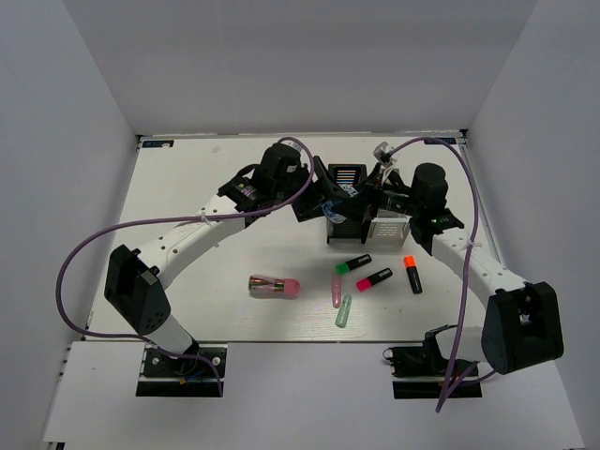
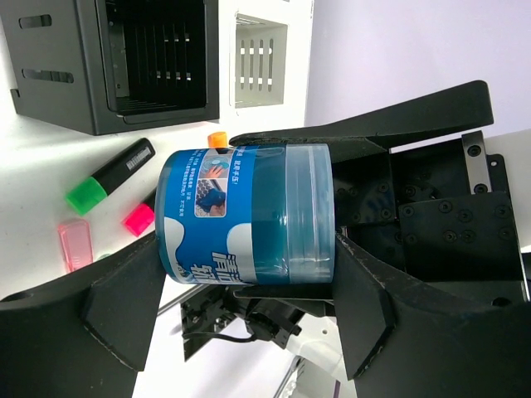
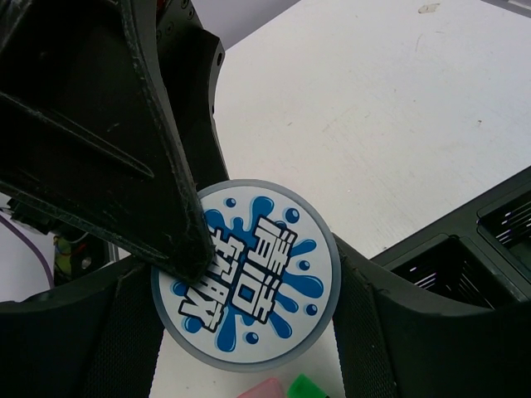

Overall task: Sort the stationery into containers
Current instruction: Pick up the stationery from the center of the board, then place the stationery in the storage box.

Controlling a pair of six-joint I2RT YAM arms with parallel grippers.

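Observation:
The blue-white jar of cleaning gel hangs in the air between both grippers, just in front of the black slatted box (image 1: pixel 345 231). My left gripper (image 2: pixel 247 253) is shut on its two flat ends. My right gripper (image 3: pixel 246 282) is shut on its round sides, facing the printed end (image 3: pixel 257 274). In the top view the left gripper (image 1: pixel 317 204) and the right gripper (image 1: pixel 367 199) meet over the black box. The white mesh box (image 1: pixel 387 228) stands right of it. On the table lie a pink metallic cylinder (image 1: pixel 275 286), green (image 1: pixel 353 264), pink (image 1: pixel 374 279) and orange (image 1: pixel 412 274) highlighters, a pink capsule (image 1: pixel 336 292) and a green capsule (image 1: pixel 343 311).
The left wrist view shows the black box (image 2: pixel 66 75) and the white box (image 2: pixel 261 58) with their openings toward the camera. White walls close the table on the left, back and right. Purple cables loop beside both arms.

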